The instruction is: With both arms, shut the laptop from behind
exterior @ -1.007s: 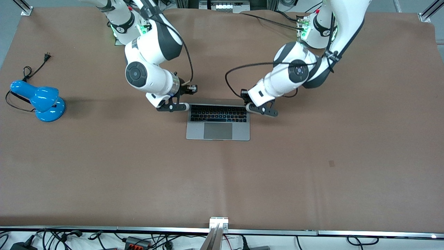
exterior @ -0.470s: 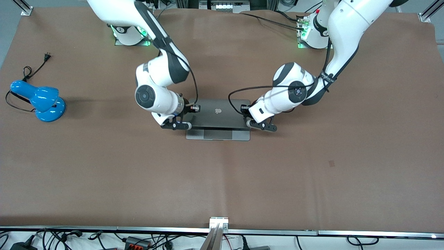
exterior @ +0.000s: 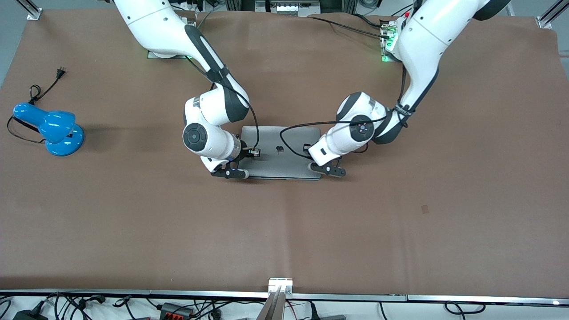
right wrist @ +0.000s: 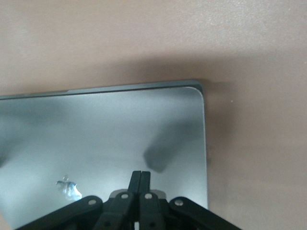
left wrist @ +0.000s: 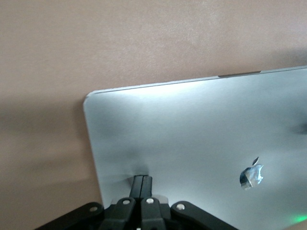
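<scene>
The silver-grey laptop (exterior: 275, 160) lies in the middle of the table with its lid down flat or nearly flat, the black apple logo (exterior: 279, 150) facing up. My left gripper (exterior: 315, 167) is shut and empty, its fingertips (left wrist: 142, 180) resting on the lid (left wrist: 192, 134) near the corner at the left arm's end. My right gripper (exterior: 242, 174) is shut and empty, its fingertips (right wrist: 140, 175) at the lid (right wrist: 96, 134) near the corner at the right arm's end. The screen and keyboard are hidden.
A blue desk lamp (exterior: 49, 129) with a black cord and plug (exterior: 60, 71) lies near the right arm's end of the table. The brown table mat (exterior: 284, 231) stretches toward the front camera. A metal rail (exterior: 280, 284) runs along the near edge.
Both grippers moved toward the front camera and down, pushing the lid from upright to flat. The keyboard and trackpad, visible a second ago, are now covered by the lid.
</scene>
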### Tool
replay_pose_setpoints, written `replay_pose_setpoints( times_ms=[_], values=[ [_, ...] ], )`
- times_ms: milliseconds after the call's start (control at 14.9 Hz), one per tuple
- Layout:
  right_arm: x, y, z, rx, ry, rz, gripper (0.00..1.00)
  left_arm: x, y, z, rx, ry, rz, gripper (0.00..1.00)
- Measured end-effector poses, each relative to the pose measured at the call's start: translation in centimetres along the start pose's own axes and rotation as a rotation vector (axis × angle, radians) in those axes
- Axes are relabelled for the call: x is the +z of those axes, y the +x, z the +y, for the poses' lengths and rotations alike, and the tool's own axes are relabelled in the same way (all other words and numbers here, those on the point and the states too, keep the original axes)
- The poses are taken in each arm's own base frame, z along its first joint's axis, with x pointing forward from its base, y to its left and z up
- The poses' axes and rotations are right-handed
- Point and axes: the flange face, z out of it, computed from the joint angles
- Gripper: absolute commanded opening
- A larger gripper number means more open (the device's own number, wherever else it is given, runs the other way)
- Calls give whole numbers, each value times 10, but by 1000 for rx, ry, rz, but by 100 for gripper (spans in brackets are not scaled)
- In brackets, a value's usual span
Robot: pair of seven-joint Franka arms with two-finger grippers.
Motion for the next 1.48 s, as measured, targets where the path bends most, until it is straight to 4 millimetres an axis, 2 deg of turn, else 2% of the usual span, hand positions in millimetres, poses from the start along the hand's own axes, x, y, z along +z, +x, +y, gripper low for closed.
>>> replay_pose_setpoints(
  times_ms=[201, 403, 537, 604, 738, 872, 1007, 1208, 1477],
  values=[
    [13, 3, 3, 4, -5, 7, 0, 5, 8, -3, -9, -11, 23, 0],
    [12, 3, 2, 3, -4, 8, 0, 0, 13, -6, -14, -9, 31, 0],
    [12, 3, 2, 3, -4, 8, 0, -8, 16, -3, -10, -6, 26, 0],
    [12, 3, 2, 3, -4, 8, 0, -19, 18, 1, -5, 1, 18, 0],
    [11, 4, 2, 3, -2, 11, 0, -58, 18, 10, 11, 23, 3, 0],
    [3, 10, 2, 6, 2, 29, 0, -111, 17, 13, 16, 52, -2, 0],
    [-23, 21, 4, 13, 11, 64, 0, -168, 11, 0, 1, 98, -30, 0],
    [-91, 33, 14, 9, -5, 92, 0, -249, -4, -27, -33, 157, -53, 0],
    [-203, 42, 39, -14, -108, 104, 0, -350, -24, -61, -105, 197, -18, 0]
  ],
)
